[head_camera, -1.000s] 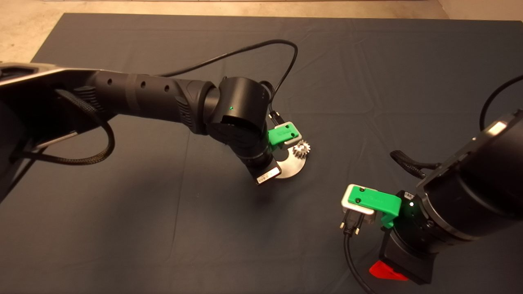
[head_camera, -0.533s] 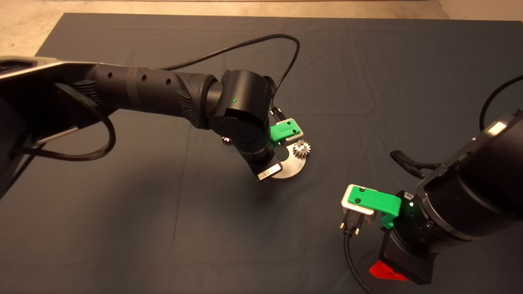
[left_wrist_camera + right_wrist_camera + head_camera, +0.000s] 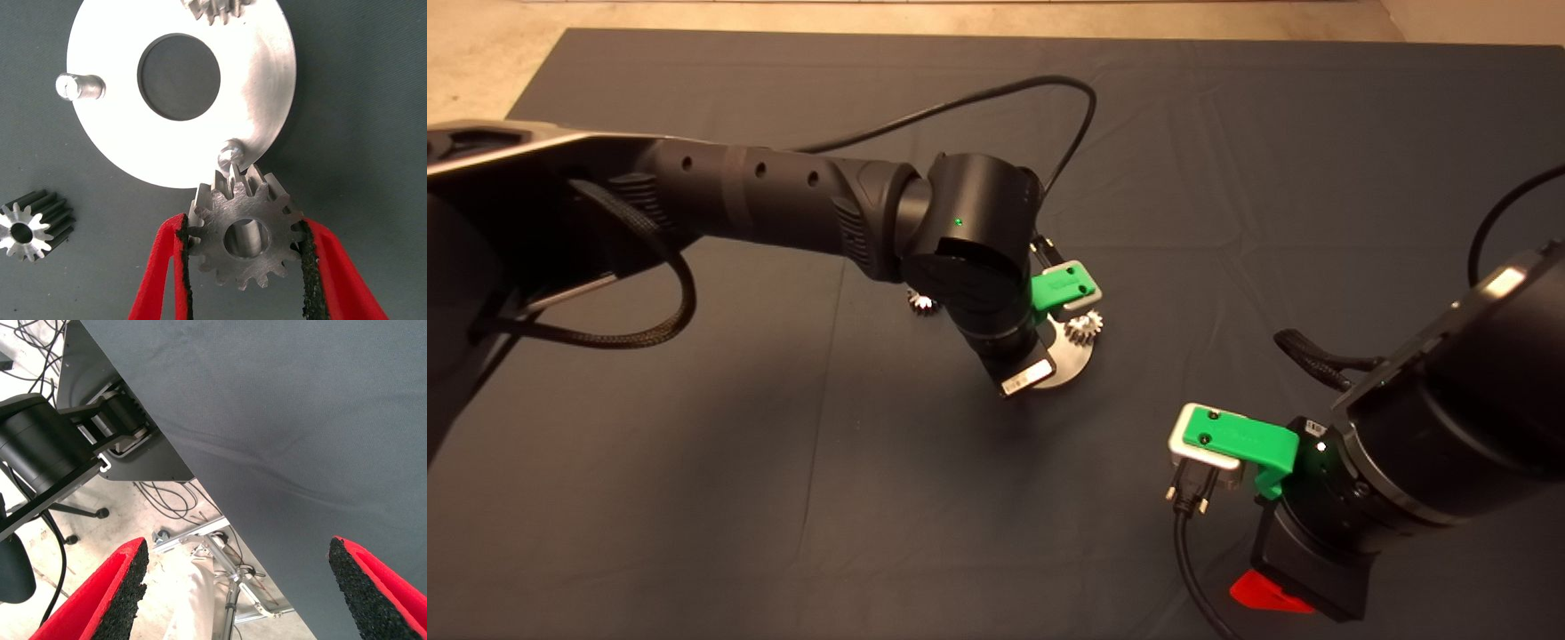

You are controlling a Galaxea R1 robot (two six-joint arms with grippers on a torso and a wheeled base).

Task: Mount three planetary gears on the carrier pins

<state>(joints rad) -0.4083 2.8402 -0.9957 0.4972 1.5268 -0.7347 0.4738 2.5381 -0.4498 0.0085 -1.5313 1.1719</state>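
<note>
1. The left arm (image 3: 783, 200) comes in from the left and bends down at the wrist over the middle of the surface.
2. The left hand (image 3: 243, 257) points downward, its two red fingers (image 3: 163, 267) closed in on an object pinched between the black pads.
3. The right arm (image 3: 1449, 418) waits at the lower right edge.
4. The right hand (image 3: 237, 587) is idle, its red fingers (image 3: 113, 583) spread wide apart with nothing between them.
</note>
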